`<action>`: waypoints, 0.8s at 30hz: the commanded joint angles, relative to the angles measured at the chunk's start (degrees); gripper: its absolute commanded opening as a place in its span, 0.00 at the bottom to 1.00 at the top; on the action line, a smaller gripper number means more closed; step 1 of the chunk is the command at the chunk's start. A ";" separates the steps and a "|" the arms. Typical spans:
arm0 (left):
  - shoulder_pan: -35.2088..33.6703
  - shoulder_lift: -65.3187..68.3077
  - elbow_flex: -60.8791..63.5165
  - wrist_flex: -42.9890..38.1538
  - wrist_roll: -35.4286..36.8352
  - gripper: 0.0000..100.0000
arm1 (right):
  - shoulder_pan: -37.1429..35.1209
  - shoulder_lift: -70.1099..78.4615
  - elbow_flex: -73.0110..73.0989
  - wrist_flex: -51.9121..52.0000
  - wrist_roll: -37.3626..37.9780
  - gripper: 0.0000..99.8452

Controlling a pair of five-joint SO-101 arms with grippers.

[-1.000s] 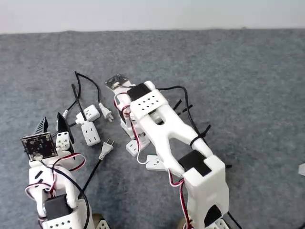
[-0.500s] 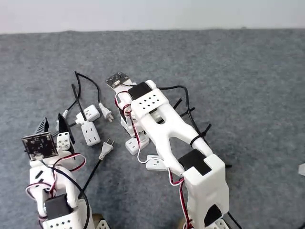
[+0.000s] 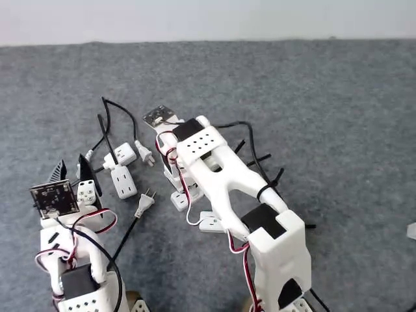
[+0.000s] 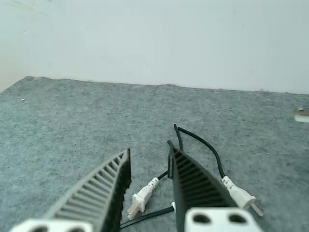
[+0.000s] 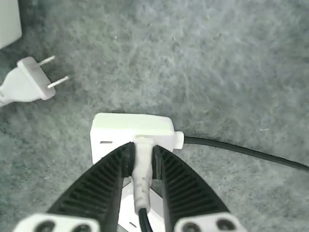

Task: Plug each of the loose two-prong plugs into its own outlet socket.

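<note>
right hand [image 5: 142, 149] clamped on a white plug [image 5: 143, 169]
high view: a loose plug [image 3: 144, 203] lies on the desk [image 3: 338, 117]. left wrist view: left hand [image 4: 149, 151] parted, holding nothing. right wrist view: white plug sits against the outlet socket [image 5: 116, 130].

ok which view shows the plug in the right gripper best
The right wrist view: the plug sits clamped in the right gripper, its front at the white outlet socket. In the high view the right arm covers that spot. The left wrist view looks toward two other loose plugs.
</note>
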 commanded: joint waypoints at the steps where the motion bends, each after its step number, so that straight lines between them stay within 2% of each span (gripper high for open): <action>1: 0.44 -0.53 -0.57 -1.85 0.18 0.14 | -0.40 -0.75 1.32 -1.89 -0.70 0.01; 11: 0.53 -0.53 -0.48 -1.85 0.18 0.14 | -0.40 -0.75 11.08 -11.65 -0.79 0.01; 24: 0.53 -0.53 -0.48 -1.93 0.18 0.14 | -0.31 -0.22 13.36 -13.67 -0.97 0.01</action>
